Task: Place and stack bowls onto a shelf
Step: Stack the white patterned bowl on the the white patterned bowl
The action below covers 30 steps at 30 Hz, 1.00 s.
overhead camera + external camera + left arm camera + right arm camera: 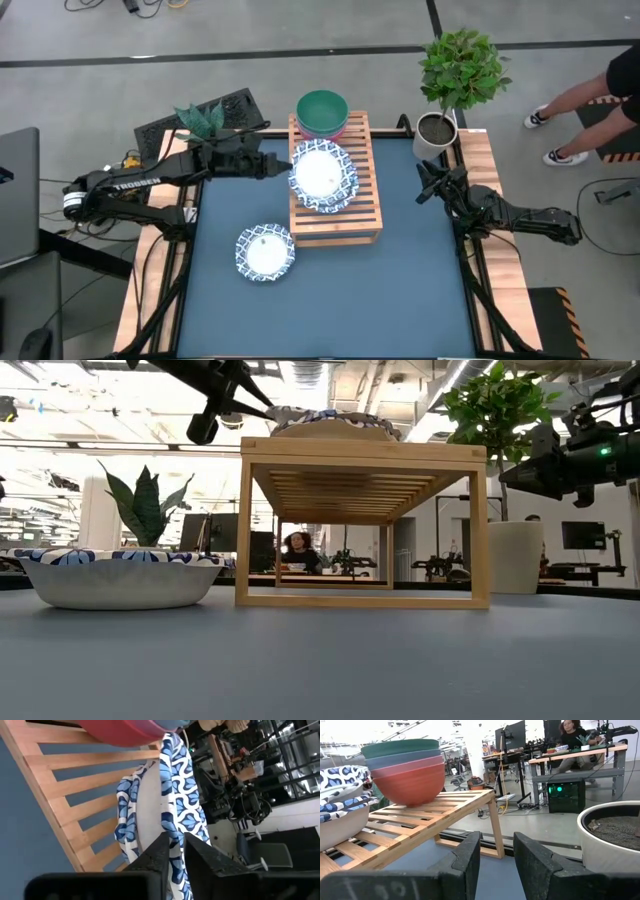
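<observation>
The left gripper (284, 166) jaws pinch the upright patterned bowl's (324, 177) rim on the shelf (352, 215), lengthwise front-to-back.

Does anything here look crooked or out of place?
The patterned bowl on the shelf overhangs its left edge, where the left gripper sits at its rim. Nothing looks spilled or broken.
</observation>
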Available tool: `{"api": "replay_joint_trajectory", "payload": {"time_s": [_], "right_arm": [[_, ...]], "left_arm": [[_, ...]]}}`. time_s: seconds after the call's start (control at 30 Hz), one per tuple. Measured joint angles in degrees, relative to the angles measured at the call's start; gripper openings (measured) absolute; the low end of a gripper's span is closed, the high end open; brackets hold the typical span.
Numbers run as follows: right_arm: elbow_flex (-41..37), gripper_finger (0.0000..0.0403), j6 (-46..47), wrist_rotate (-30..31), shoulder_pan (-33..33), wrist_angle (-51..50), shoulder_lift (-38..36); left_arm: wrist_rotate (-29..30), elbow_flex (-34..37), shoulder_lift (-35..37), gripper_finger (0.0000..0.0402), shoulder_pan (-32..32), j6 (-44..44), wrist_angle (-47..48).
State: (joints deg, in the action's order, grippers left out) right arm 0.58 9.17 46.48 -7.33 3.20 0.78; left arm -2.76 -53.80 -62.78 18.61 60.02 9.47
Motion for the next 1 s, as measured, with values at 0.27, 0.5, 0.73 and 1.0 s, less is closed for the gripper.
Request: {"api": "replay_joint_trajectory", "payload": {"time_s": [0.27,0.5,0.73,1.0], "right_arm": [[-0.02,0.0143,-0.20,0.02,0.00,0.00,0.00],[-0.02,0.0143,-0.20,0.02,0.00,0.00,0.01],[-0.02,0.0143,-0.17,0.04,0.00,0.00,0.00],[-0.01,0.0143,-0.15,0.07,0.00,0.00,0.00]], "left_arm": [[0.00,0.00,0.01,0.0097,-0.02,-1.52,-0.77],[-6.21,-0.04,0.26,0.0129,1.23,-5.33,-4.46],[-10.38,-0.04,-0.02,0.0134,1.68,-3.24,-1.44],[-12.82,-0.04,0.33,0.0134,4.09,-6.71,5.58]]}}
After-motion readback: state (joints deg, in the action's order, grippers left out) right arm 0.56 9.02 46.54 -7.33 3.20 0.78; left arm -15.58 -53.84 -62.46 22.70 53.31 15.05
